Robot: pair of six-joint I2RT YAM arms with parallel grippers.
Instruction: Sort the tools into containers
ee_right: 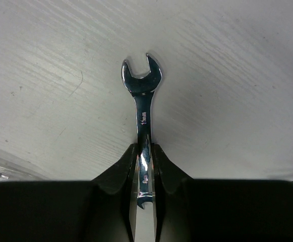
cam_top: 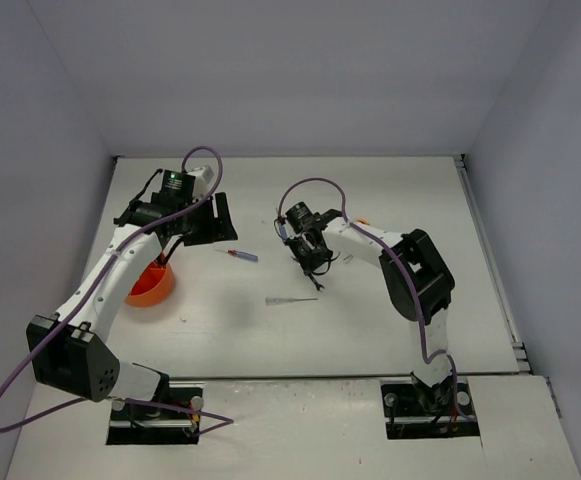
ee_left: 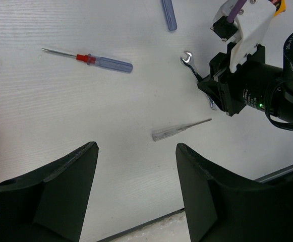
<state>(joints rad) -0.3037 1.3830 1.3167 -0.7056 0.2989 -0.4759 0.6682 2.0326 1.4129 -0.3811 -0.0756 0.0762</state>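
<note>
My right gripper (ee_right: 145, 156) is shut on a thin silver wrench (ee_right: 142, 96) marked 11mm, its open head just above the white table. In the top view that gripper (cam_top: 318, 268) is at the table's middle. The left wrist view shows the wrench (ee_left: 190, 64) sticking out of it. My left gripper (ee_left: 136, 171) is open and empty, held above the table; in the top view it (cam_top: 213, 222) is near the orange-red tub (cam_top: 150, 287). A blue-and-red screwdriver (ee_left: 98, 60) lies on the table, also seen from the top (cam_top: 241, 256).
A clear-handled thin tool (ee_left: 179, 130) lies in front of the right gripper, also in the top view (cam_top: 290, 300). A second blue handle (ee_left: 169, 14) lies farther back. A small yellow-orange object (cam_top: 362, 222) sits behind the right arm. Grey walls enclose the table.
</note>
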